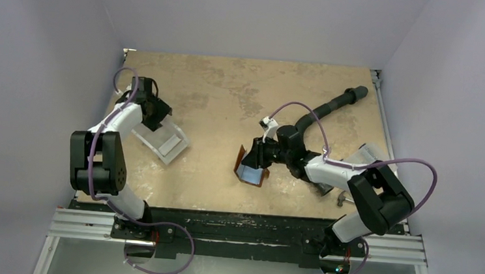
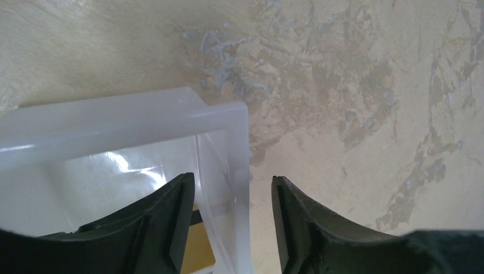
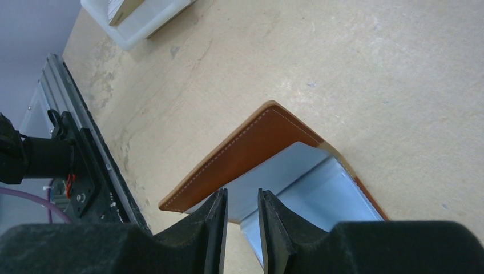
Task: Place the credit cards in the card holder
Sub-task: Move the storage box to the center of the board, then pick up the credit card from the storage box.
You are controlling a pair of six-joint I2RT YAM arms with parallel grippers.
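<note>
1. Two containers sit on the table: a clear-and-white plastic box by the left edge and the card holder close to the near edge, a little right of its middle.
2. The box is open at the top. A flat tan piece lies inside it against one wall, and it also shows in the right wrist view. Whether any of the credit cards lie in the box I cannot tell.
3. The left gripper hangs over the far end of the box. Its fingers are spread, one inside the box and one outside. The corner wall stands between them, with a gap on either side.
4. The card holder stands folded open in a V. Its brown leather flap is tilted up and its pale grey-blue inside faces the right arm.
5. The right gripper is at the card holder's open side. Its fingers are part open, with a clear gap between them and nothing pinched.
6. A black ribbed hose lies toward the far right corner, well apart from both containers.
</note>
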